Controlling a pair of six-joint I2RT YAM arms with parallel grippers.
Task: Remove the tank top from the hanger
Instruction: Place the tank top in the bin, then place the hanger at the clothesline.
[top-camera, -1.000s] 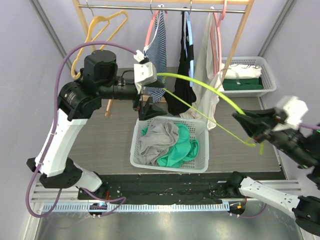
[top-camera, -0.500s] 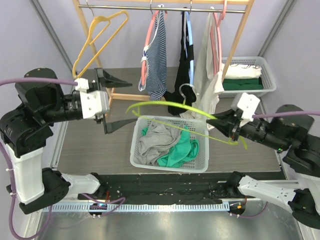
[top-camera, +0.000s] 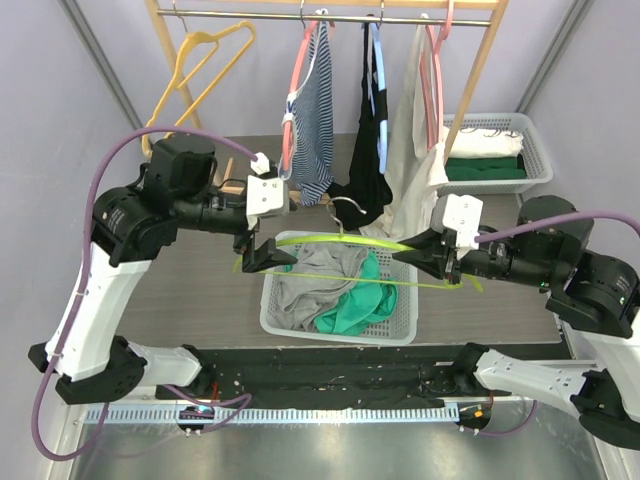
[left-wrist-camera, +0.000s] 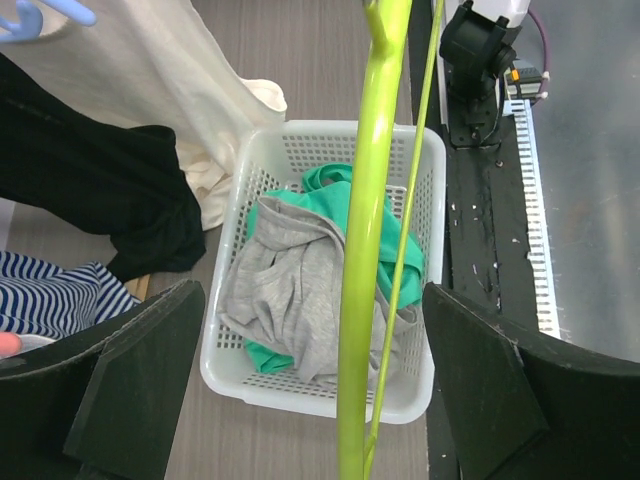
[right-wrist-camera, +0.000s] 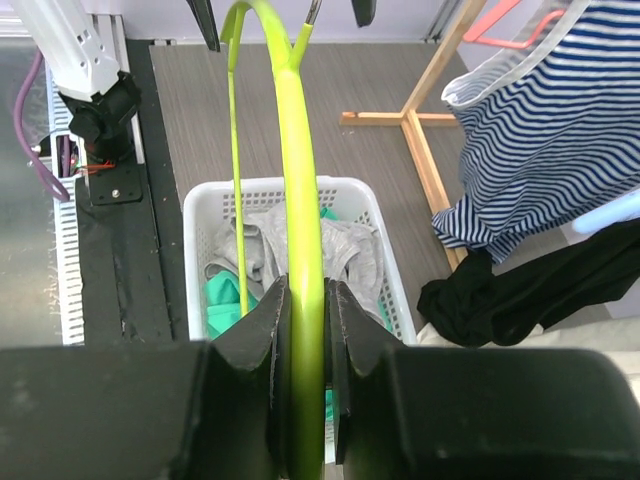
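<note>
Right gripper (right-wrist-camera: 300, 300): jaws pressed together on the thick arm of the lime hanger (right-wrist-camera: 298, 190). The plastic sits pinched flat between both pads. From the grip the hanger runs straight ahead of the fingertips, its thin lower bar just to their left in the right wrist view.

Left gripper (left-wrist-camera: 312, 360): fingers spread wide, holding nothing. The hanger's far end passes between them, closer to the right finger, touching neither as far as the left wrist view shows.

The hanger carries no cloth.

White basket (top-camera: 335, 332) lies directly below the span between the two grippers. Inside it are a crumpled grey garment (left-wrist-camera: 290, 290), on the side under the left gripper, and a green garment (left-wrist-camera: 400, 260) beside and partly under it. The grey one is probably the tank top, but it is too bunched to be sure.

Beyond both grippers, a striped top (top-camera: 312, 110) and a black garment (top-camera: 370, 150) hang on the rack.
</note>
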